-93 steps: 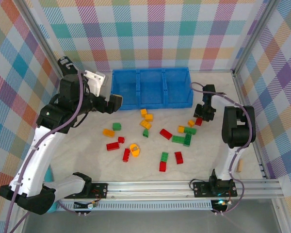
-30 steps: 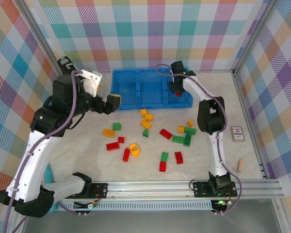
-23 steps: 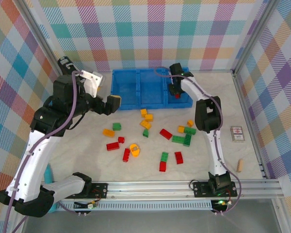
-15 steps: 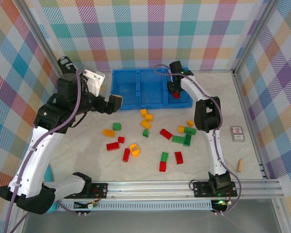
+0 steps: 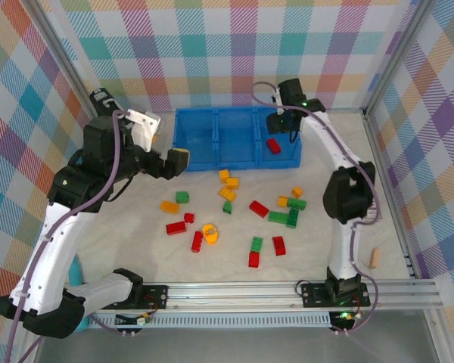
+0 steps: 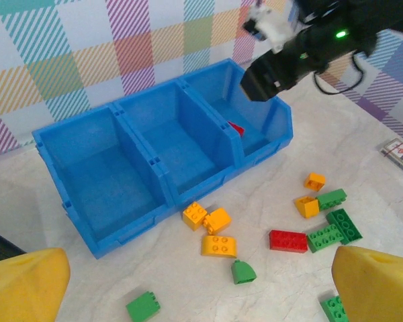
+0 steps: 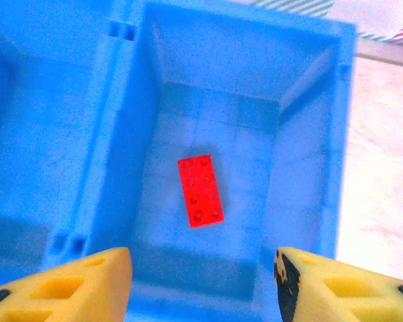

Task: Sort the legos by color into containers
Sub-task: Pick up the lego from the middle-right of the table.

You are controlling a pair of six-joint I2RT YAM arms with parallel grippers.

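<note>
From above: my right jaws (image 5: 287, 125) hang released over the tray (image 5: 212, 112), and the red brick (image 5: 273, 145) lies in the end compartment just under them. One second ago they were lower inside, closed on it. I should rise straight, clear of the wall, before I turn to the next brick.

Left wrist: my left jaws (image 6: 198, 288) stand wide and empty, with the tray ahead of them.

Right wrist: the brick lies flat on the floor beyond my tips.
</note>
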